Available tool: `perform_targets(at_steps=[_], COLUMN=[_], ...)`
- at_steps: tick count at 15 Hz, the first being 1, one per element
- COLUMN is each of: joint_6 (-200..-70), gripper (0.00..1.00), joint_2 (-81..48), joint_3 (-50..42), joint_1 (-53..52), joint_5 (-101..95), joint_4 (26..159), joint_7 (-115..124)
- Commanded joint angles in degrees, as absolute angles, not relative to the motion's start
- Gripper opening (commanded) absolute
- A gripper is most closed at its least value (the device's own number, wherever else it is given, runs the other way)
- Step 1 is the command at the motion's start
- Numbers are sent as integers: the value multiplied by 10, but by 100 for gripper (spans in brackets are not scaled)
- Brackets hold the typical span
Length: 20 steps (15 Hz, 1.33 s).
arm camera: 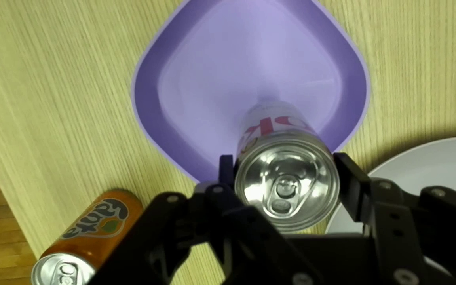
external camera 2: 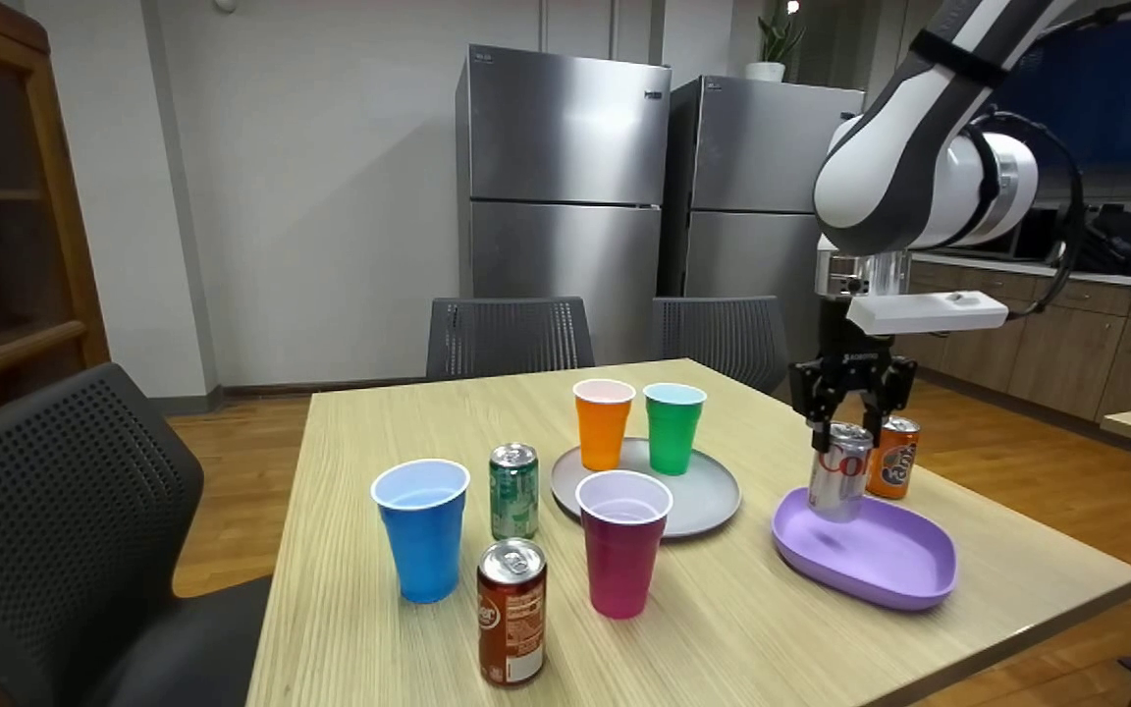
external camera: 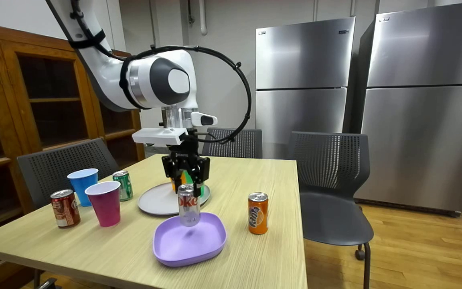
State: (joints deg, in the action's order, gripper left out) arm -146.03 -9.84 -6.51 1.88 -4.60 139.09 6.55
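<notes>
The end effector (arm camera: 285, 170) pinches the upper end of 1 silver Coke can (external camera: 189, 210) from 2 opposite sides. The can is below the end effector, approximately upright, over the inner area of 1 purple plate (arm camera: 244, 67); contact between the can's base and the plate cannot be confirmed.

Cans, 4 in total: besides the gripped can, 1 Fanta can (external camera: 258, 214) stands upright on the surface (external camera: 251, 176) near the end effector, apart from the purple plate. 1 green can (external camera 2: 514, 496) and 1 red-brown can (external camera 2: 512, 624) stand upright on the surface, well apart from the end effector, on the side opposite the Fanta can.

Plates, 2 in total: the purple plate lies directly below the end effector; 1 round grey plate (external camera 2: 713, 503) lies near the end effector, on the side opposite the Fanta can.

Cups, 4 in total, all upright: 1 orange cup (external camera 2: 603, 430) and 1 green cup (external camera 2: 673, 432) stand on the grey plate. 1 blue cup (external camera 2: 424, 540) and 1 magenta cup (external camera 2: 621, 555) stand on the surface, farther from the end effector than the grey plate.

2 metal refrigerators (external camera 2: 565, 137) stand well apart from the end effector.
</notes>
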Motion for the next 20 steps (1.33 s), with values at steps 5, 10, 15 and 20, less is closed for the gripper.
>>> perform_targets(at_steps=[5, 10, 15, 20], joint_6=[-1458, -1453, -1450, -1449], gripper=[38, 38, 38, 38], joint_2=[-128, -152, -177, -192], joint_3=[-66, -68, -70, -74], joint_1=[17, 17, 16, 16], joint_5=[-58, -56, -56, -56], joint_4=[1357, 1331, 1309, 1295], joint_7=[87, 84, 83, 81])
